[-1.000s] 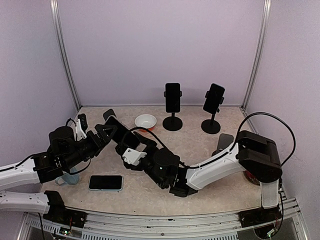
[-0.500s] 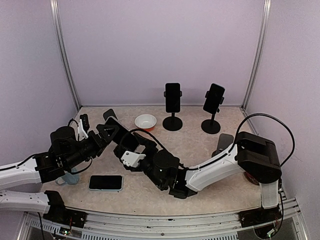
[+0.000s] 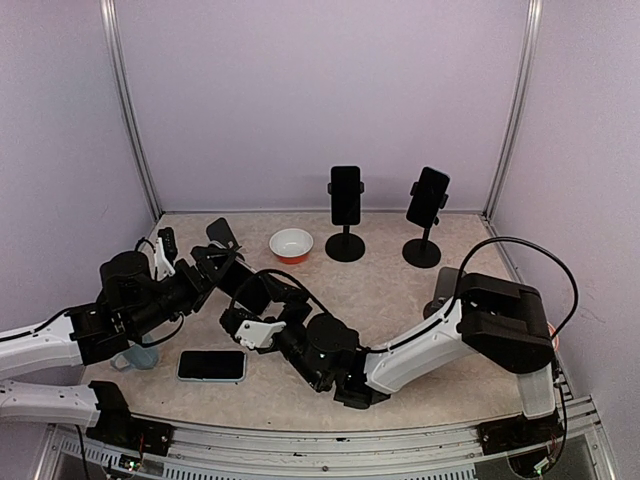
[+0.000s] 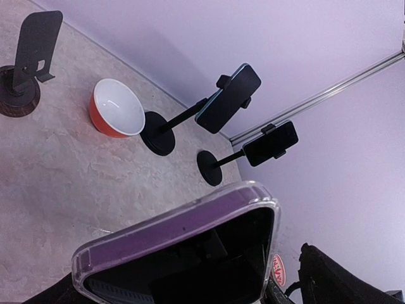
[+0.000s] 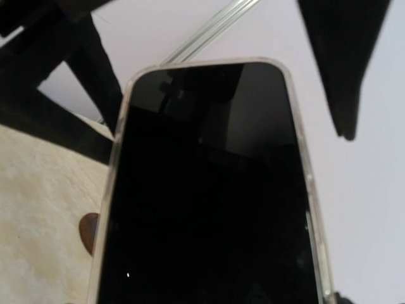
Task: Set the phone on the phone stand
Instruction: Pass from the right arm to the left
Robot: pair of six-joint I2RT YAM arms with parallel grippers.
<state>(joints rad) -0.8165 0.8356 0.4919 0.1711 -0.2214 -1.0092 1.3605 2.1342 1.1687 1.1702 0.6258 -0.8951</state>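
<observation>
- Phone (image 5: 209,190) – in the air over the worktop (image 3: 400,290) at about 9 o'clock, between the two arms and touching no stand.
- Right end effector (image 3: 252,295) – pinching the phone near its lower end. The case fills the right wrist view and hides the jaws.
- Left end effector (image 3: 215,262) – spread wide, with its fingers flanking the phone's far end and apparently not touching it.
- Empty stand (image 3: 222,232) – at 10 o'clock, just beyond the left end effector, and the likely target.
- Loaded stand (image 3: 345,247) – at 12 o'clock, already carrying a handset; a second loaded stand (image 3: 421,253) at 1 o'clock carries one too.
- Flat phone (image 3: 211,365) – lying screen-up at 8 o'clock, not handled.
- Bowl (image 3: 291,244) – orange with a white inside, at 11 o'clock, near the empty stand.
- Progress – the pick-up looks done. The carry to the empty stand and the seating on it are left, so the task is judged about midway.
- Axis – the phone's long axis runs along the right arm's reach, with the top end aimed toward 10 o'clock and tipped upward. The screen faces the right wrist and the purple-tinted edge faces the left. The exact tilt is hard to read.
</observation>
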